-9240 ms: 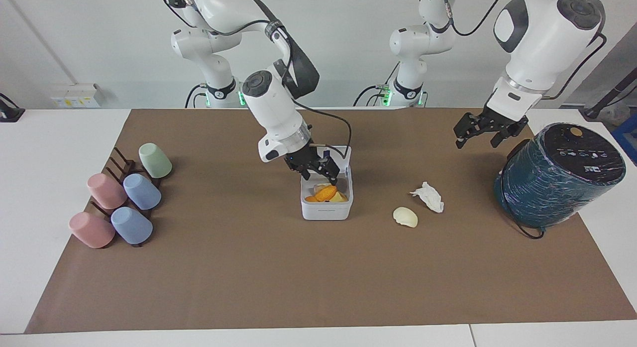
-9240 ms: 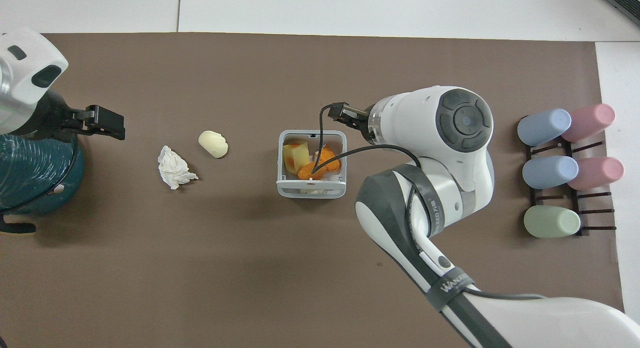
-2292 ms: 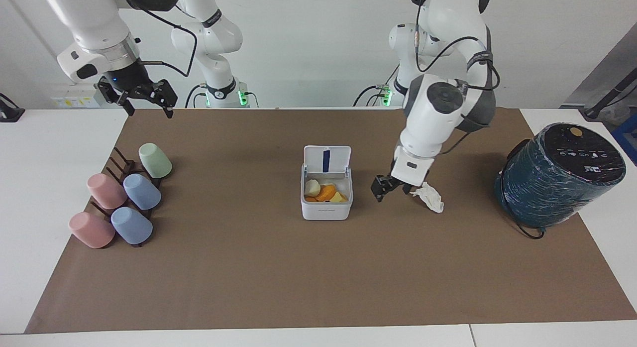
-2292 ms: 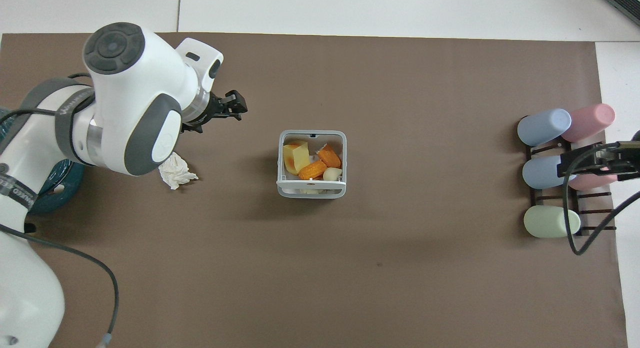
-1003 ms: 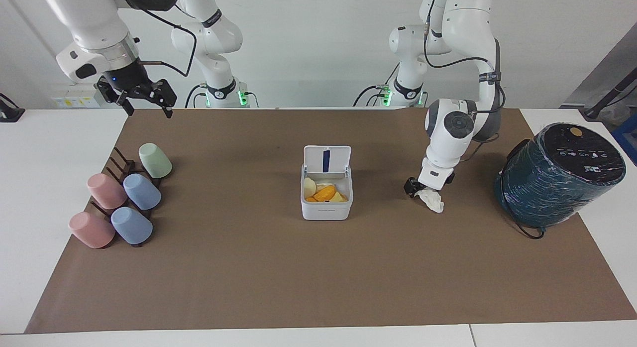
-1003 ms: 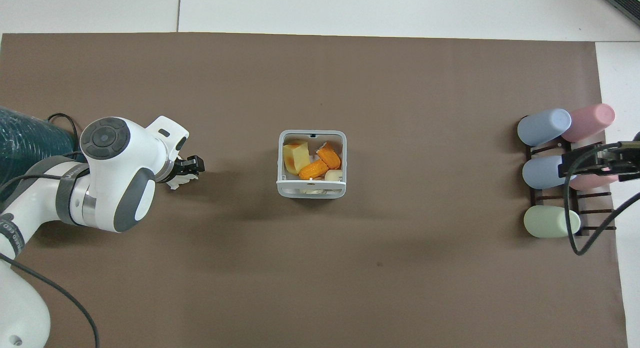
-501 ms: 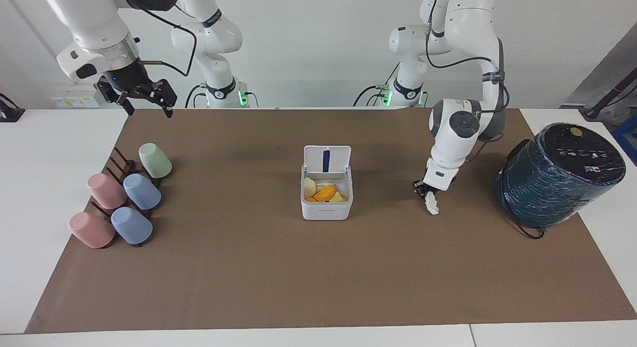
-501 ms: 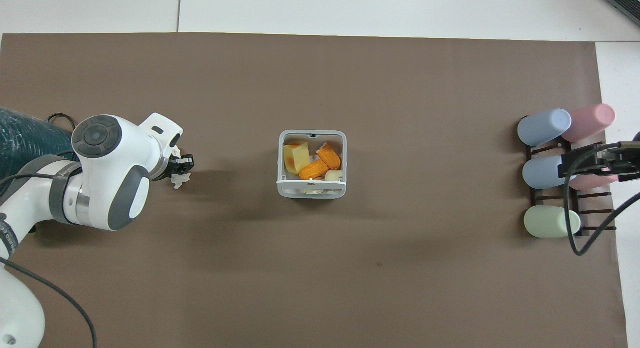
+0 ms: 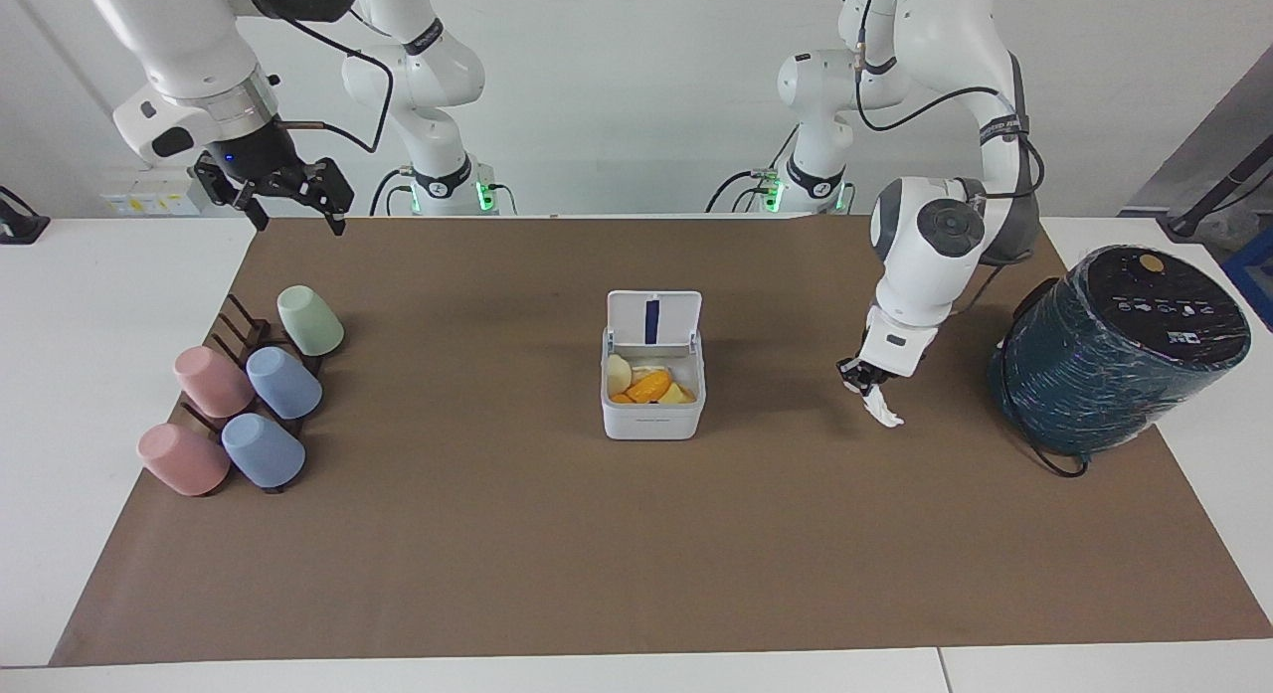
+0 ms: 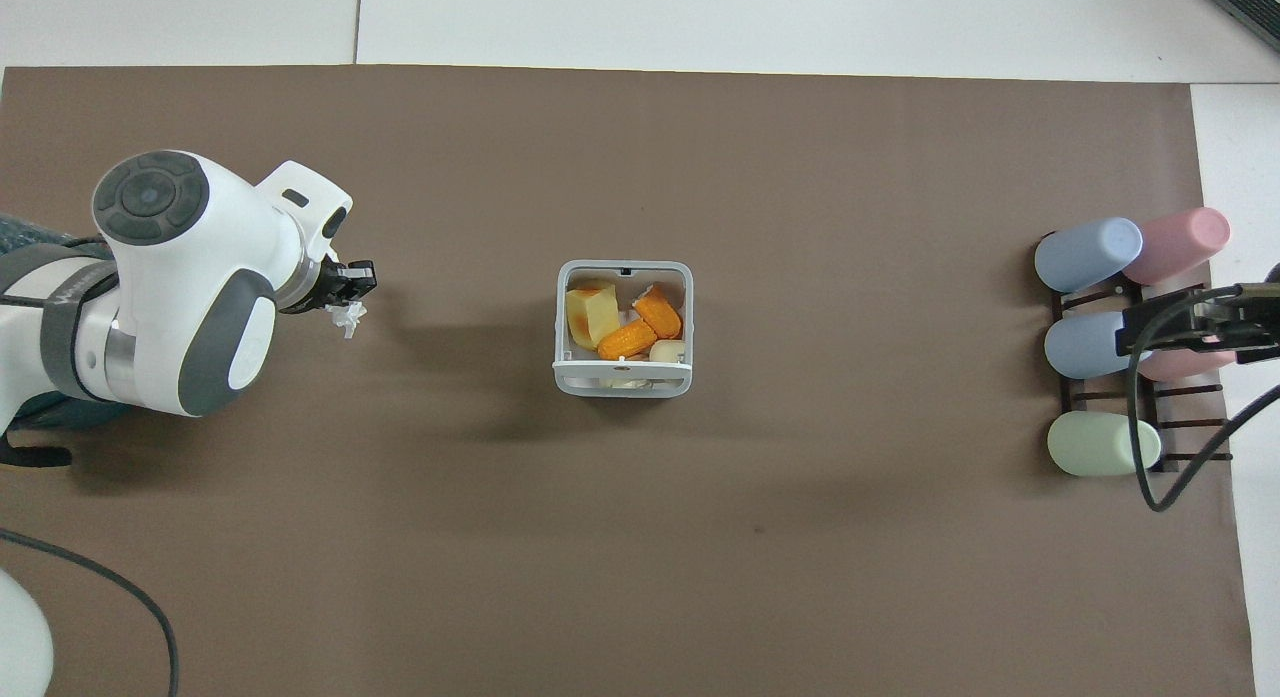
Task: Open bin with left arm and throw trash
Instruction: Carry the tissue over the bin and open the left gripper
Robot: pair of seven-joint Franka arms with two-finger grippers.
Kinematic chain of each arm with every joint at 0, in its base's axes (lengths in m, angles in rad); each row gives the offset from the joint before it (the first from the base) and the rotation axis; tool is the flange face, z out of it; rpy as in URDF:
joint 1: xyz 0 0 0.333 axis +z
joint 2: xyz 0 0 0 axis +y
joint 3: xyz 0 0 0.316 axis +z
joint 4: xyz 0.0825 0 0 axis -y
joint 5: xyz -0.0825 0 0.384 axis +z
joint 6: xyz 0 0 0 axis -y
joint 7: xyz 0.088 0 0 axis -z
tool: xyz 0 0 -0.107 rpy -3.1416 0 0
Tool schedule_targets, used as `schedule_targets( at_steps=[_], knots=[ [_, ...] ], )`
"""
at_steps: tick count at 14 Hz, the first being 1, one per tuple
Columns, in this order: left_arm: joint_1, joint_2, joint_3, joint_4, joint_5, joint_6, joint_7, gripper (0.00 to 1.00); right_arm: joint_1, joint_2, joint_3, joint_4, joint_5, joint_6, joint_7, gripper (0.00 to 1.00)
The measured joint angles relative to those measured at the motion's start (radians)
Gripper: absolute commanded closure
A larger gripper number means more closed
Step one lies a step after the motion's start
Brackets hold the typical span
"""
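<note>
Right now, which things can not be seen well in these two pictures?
- Tissue: mostly hidden in both views by the shut left gripper pinching it; it has left the mat.
- Bin: its lid stands open; in the overhead view the lid shows only edge-on.
- Right gripper: overhead, cut off by the frame edge over the cup rack.
- Teal cylinder: overhead, hidden by the left arm.

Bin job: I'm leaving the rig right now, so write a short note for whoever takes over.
Left gripper: shut on the crumpled tissue, lifted over the mat between the bin and the teal wrapped cylinder.
Right gripper: open, waiting over the mat's corner near the cup rack.
Done: lid up; orange and cream peels lie inside.
Left: carry the tissue over the bin and release it.
</note>
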Motion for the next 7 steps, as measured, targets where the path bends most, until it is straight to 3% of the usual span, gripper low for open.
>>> schedule_targets(
  at_steps=[7],
  knots=[
    [-0.217,0.042,-0.007,0.173,-0.103,-0.062,-0.257,1.00,0.000,0.000,0.000,0.000,0.000,0.000,0.000,0.00]
  ],
)
